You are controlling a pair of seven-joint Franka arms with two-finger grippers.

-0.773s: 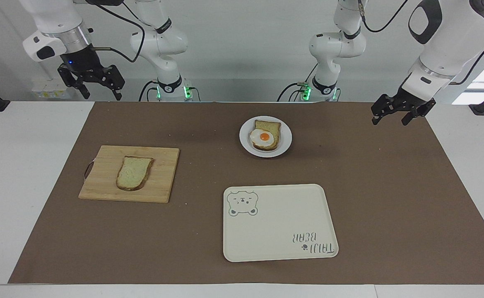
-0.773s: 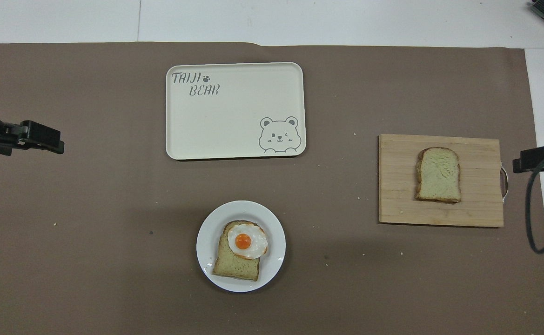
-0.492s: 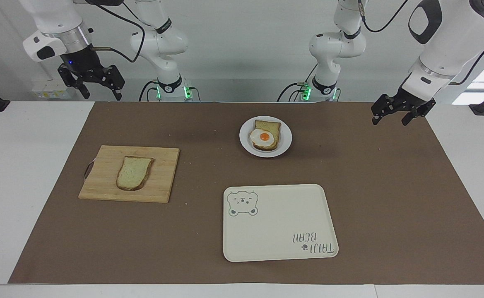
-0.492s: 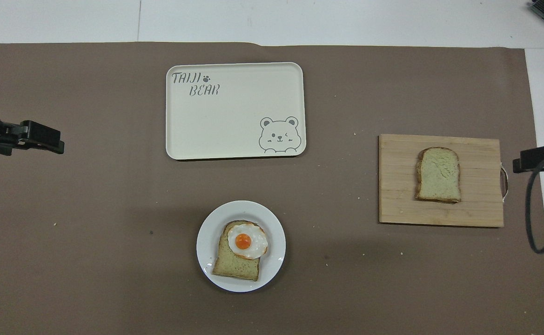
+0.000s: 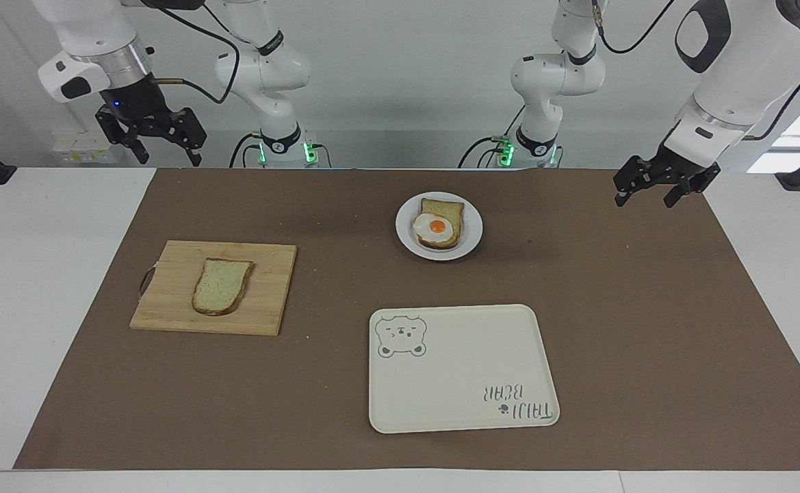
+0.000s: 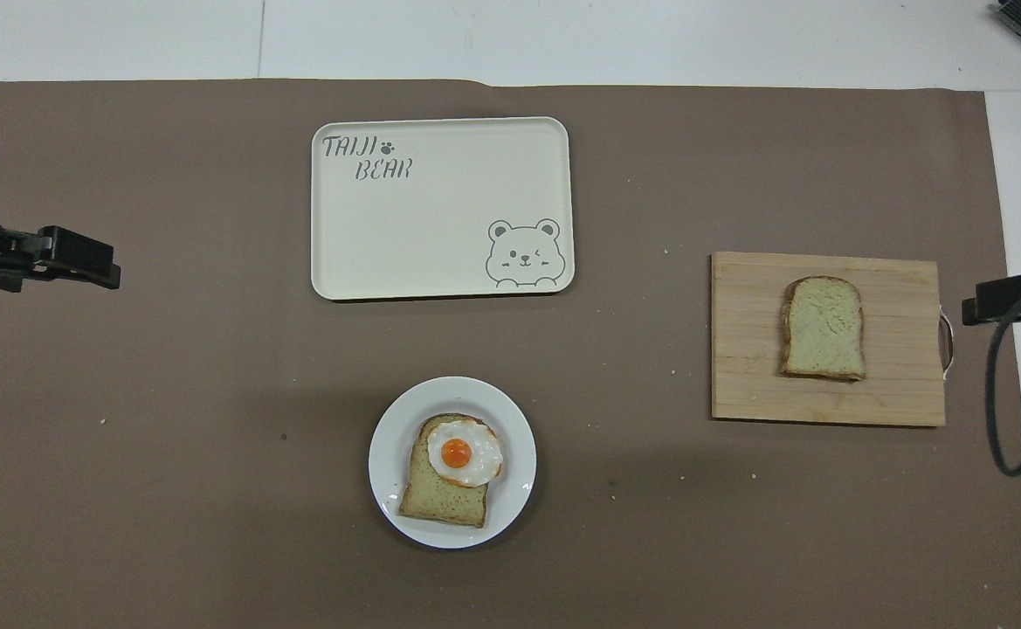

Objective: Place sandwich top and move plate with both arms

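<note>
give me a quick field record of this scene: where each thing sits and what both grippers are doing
sandwich top: flat on the cutting board, right arm's end of the table
plate: nearer the robots than the tray, holds egg-topped bread
tray: bare, farther from the robots
left gripper: open, raised over the mat's edge, holding nothing
right gripper: open, raised at its end, holding nothing
stage: top not yet picked up
</note>
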